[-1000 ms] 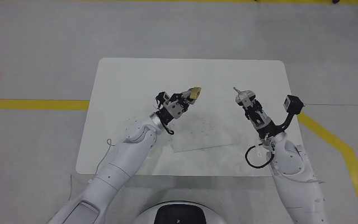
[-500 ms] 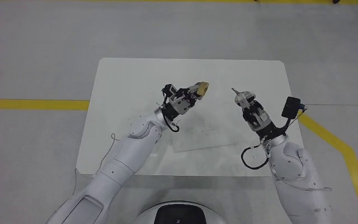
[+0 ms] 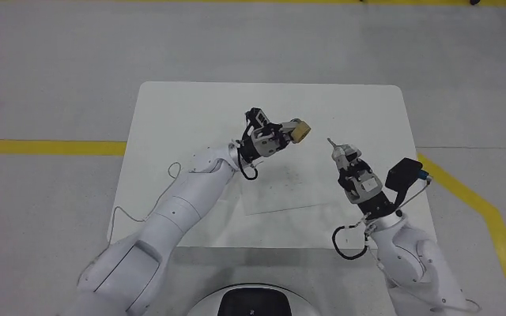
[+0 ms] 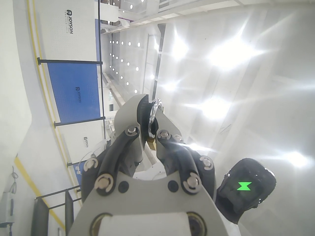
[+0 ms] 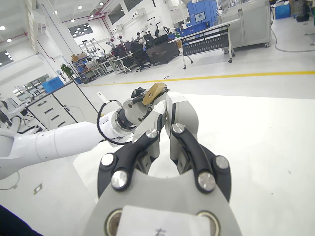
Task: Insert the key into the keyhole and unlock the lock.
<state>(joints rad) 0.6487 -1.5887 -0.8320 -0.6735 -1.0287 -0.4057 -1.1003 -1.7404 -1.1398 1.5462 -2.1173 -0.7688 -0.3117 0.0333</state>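
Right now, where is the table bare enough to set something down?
Bare: the far strip of the table and its left side. Crowded: between the padlock in the left gripper and the key in the right gripper.

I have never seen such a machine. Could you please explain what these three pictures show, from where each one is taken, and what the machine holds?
This is a robot with two arms, each ending in a gripper, a clamp with two fingers. The top picture is taken from a camera above the arms, looking down at a white table; a thin clear sheet seems to lie on it. The other two pictures come from cameras on the wrists, each looking along its own fingers. The left gripper is shut on a brass padlock, held above the table. The right gripper is shut on a small key, whose tip points roughly toward the padlock, with a gap between them.
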